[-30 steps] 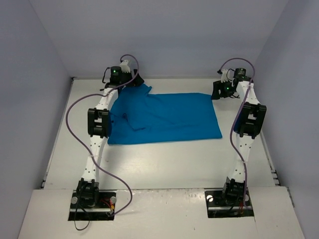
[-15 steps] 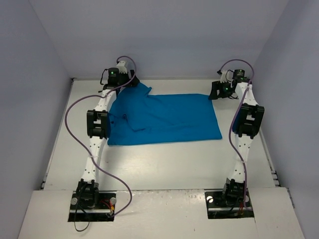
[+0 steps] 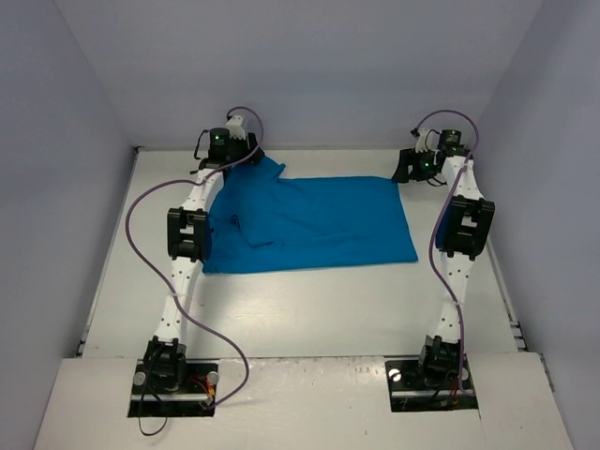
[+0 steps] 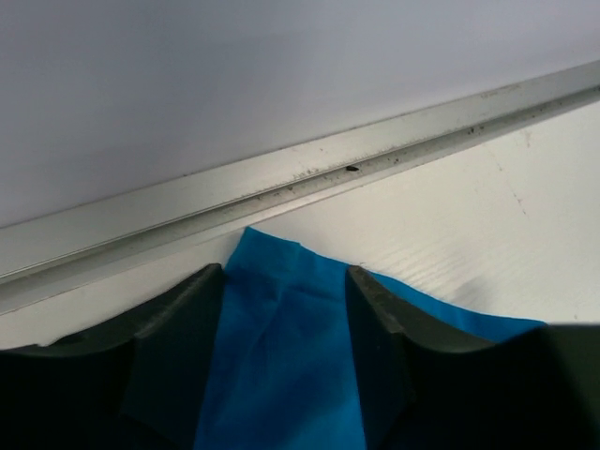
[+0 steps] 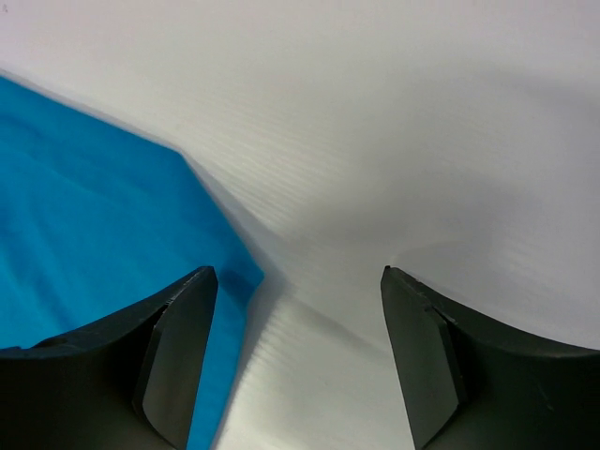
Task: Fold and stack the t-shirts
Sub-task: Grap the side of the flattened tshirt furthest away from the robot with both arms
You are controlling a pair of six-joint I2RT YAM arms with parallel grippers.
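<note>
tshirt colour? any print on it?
The t-shirt is plain teal-blue with no print visible. It shows best in the top external view.

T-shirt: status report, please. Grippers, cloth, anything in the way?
Left gripper open, straddling the t-shirt at its far left corner. Right gripper open at the far right corner, nothing held. Shirt spread on the table. Nothing in the way.

We find the t-shirt (image 3: 309, 223) on the table (image 3: 309, 300), the left gripper (image 4: 286, 281) straddling its far-left corner, the right gripper (image 5: 298, 277) at its far-right corner.
</note>
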